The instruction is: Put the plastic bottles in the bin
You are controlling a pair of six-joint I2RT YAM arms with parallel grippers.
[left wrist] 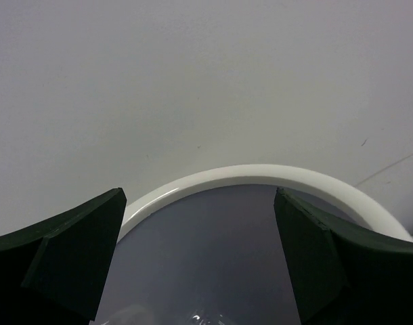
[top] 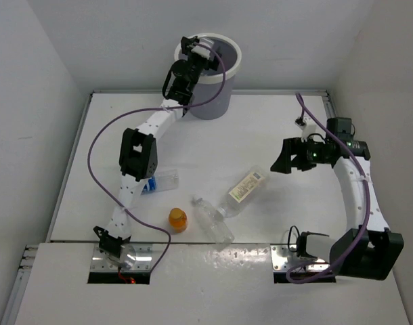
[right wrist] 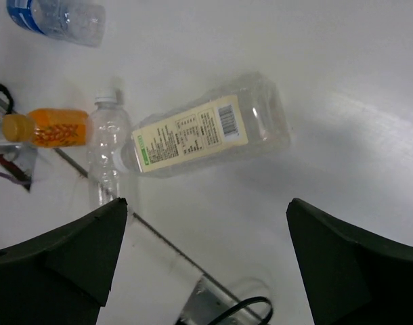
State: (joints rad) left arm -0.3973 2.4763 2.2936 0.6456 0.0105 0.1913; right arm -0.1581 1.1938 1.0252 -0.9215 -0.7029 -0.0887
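Note:
The grey bin (top: 213,95) with a white rim stands at the far middle of the table. My left gripper (top: 196,47) hangs open and empty over its mouth. In the left wrist view the rim (left wrist: 261,172) arcs between the fingers, and a bit of clear plastic (left wrist: 200,317) shows low inside the bin. A cream-labelled bottle (top: 244,191), a plain clear bottle (top: 212,220), an orange bottle (top: 177,219) and a blue-labelled bottle (top: 162,180) are on the table. My right gripper (top: 288,157) is open and empty above the table, right of the cream-labelled bottle (right wrist: 206,128).
The left arm's elbow (top: 137,154) hangs over part of the blue-labelled bottle. White walls close the table on three sides. The right wrist view also shows the plain bottle (right wrist: 106,142), the orange bottle (right wrist: 47,127) and the blue-labelled bottle (right wrist: 57,17).

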